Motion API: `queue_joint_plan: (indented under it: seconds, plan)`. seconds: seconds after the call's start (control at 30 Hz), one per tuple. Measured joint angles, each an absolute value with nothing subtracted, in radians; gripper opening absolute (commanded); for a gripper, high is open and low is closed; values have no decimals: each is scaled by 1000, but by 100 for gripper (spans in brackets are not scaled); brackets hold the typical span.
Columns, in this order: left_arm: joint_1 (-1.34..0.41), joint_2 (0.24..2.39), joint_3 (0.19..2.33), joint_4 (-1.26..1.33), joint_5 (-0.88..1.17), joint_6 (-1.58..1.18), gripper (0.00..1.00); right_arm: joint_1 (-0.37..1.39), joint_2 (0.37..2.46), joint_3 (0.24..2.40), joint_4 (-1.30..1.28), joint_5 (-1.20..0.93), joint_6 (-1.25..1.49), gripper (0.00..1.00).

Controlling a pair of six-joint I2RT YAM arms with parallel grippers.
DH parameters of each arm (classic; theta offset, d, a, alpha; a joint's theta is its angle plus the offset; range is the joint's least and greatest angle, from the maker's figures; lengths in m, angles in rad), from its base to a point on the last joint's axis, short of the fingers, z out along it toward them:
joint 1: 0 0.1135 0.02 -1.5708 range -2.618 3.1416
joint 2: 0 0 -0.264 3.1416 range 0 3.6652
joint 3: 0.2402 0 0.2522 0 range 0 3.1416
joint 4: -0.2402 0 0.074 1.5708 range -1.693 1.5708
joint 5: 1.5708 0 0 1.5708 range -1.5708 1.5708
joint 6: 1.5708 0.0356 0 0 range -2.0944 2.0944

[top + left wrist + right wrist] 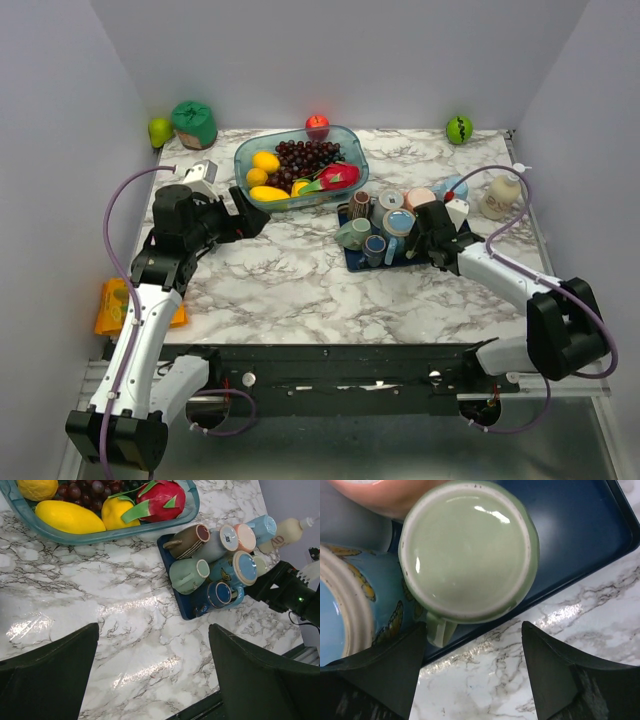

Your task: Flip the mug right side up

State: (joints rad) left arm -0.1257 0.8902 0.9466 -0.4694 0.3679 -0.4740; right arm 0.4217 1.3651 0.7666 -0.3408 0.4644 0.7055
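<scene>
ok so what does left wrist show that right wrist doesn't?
Left wrist only: the teal plastic fruit bowl, plus the brown striped mug and mint-green mug standing upside down. Right wrist only: the full glazed base of the upside-down pale green ceramic mug, handle near the open right fingers. Both: dark blue tray, blue butterfly mug, marble tabletop.

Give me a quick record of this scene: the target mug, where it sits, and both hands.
target: pale green mug, upside down, base facing up
location: on the blue tray, near its edge
neighbour: blue butterfly mug close beside it
right hand: open, poised over the mug
left hand: open, over the marble table
task status: mug not yet turned
</scene>
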Motion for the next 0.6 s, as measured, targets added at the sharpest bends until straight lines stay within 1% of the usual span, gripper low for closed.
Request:
queue_joint_plan:
  seconds: [0.13, 0.23, 0.27, 0.37, 0.6]
  plan:
    - [-126, 891, 937, -459, 374, -475, 99, 404, 1392, 766, -299, 465, 682, 82]
    - [-126, 891, 929, -455, 376, -476, 99, 397, 1391, 758, -276, 465, 672, 73]
    - [-126, 891, 925, -452, 376, -476, 99, 396, 1389, 755, -271, 466, 668, 68]
    - [-126, 891, 914, -450, 377, -479, 99, 393, 1378, 743, -263, 467, 657, 62]
    - [-126, 908, 907, -444, 378, -481, 99, 392, 1378, 755, -286, 469, 656, 54]
